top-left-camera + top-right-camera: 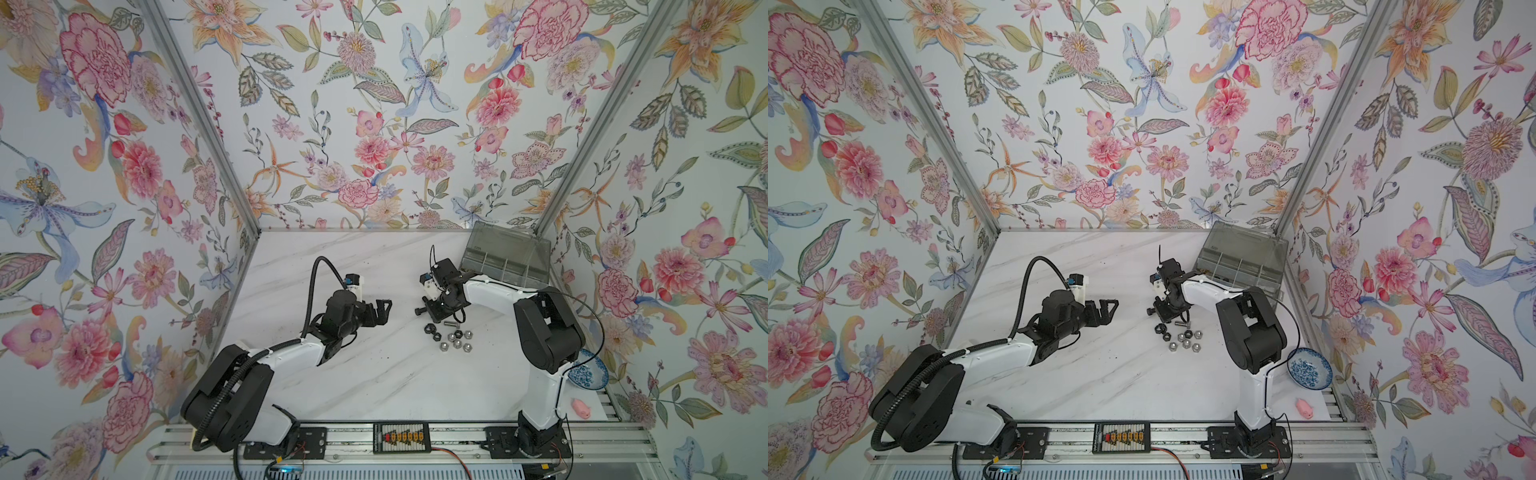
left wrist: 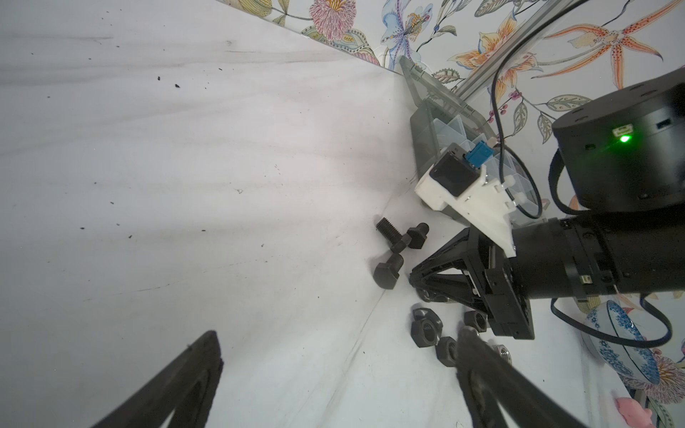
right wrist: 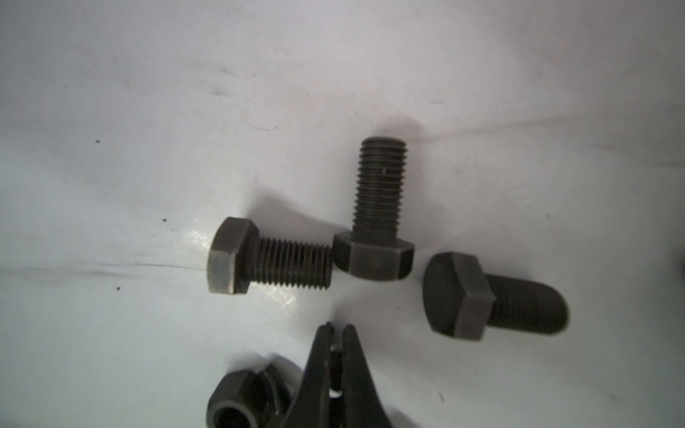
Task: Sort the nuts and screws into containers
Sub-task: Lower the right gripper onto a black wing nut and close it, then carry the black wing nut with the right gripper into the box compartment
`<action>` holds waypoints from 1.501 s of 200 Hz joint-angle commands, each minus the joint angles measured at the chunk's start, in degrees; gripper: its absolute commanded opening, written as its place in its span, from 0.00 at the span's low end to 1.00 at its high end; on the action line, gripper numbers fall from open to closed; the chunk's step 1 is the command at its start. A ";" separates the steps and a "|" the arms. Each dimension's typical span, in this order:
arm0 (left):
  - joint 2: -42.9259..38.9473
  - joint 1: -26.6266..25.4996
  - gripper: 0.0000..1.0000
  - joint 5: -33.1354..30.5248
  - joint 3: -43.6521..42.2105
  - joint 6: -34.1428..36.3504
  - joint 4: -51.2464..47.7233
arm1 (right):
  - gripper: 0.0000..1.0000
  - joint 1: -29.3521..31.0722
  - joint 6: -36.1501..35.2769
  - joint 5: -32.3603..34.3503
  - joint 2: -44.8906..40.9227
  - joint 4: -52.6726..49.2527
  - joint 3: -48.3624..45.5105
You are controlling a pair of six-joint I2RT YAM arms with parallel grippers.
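Floral wallpaper all around, white marble-look tabletop in the middle. Right hand is down low at the pile with its fingers pinched together, nothing gripped that I can see. 3 black screws lie just past its tips, 2 of them touching, with a black nut beside it. Silver nuts sit in a cluster center-right in both top views. Smoky grey box stands lid-up at the upper right of the tabletop. Left hand hovers left of the pile, fingers spread, empty.
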 commanded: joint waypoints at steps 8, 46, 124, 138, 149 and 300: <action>-0.72 0.35 0.99 0.05 -0.45 -0.54 1.09 | 0.02 -1.59 1.10 -2.08 -2.89 -1.12 1.47; -0.53 0.33 0.99 -0.02 -0.43 -0.55 1.32 | 0.00 -5.84 1.24 -3.49 -6.12 -1.12 2.84; 0.83 0.26 0.99 1.30 -0.04 -0.92 3.05 | 0.00 -18.21 1.13 2.57 -4.49 -1.04 11.27; 0.95 0.16 0.99 1.56 0.40 -0.96 3.09 | 0.00 -19.64 1.09 4.42 -3.12 -1.04 13.25; 0.95 0.08 1.00 1.48 0.57 -0.95 3.04 | 0.00 -20.72 1.07 4.95 -2.18 -1.01 14.44; -1.51 -0.42 0.99 -0.02 -0.63 -1.37 2.58 | 0.00 -25.62 3.38 12.02 7.17 -0.94 22.23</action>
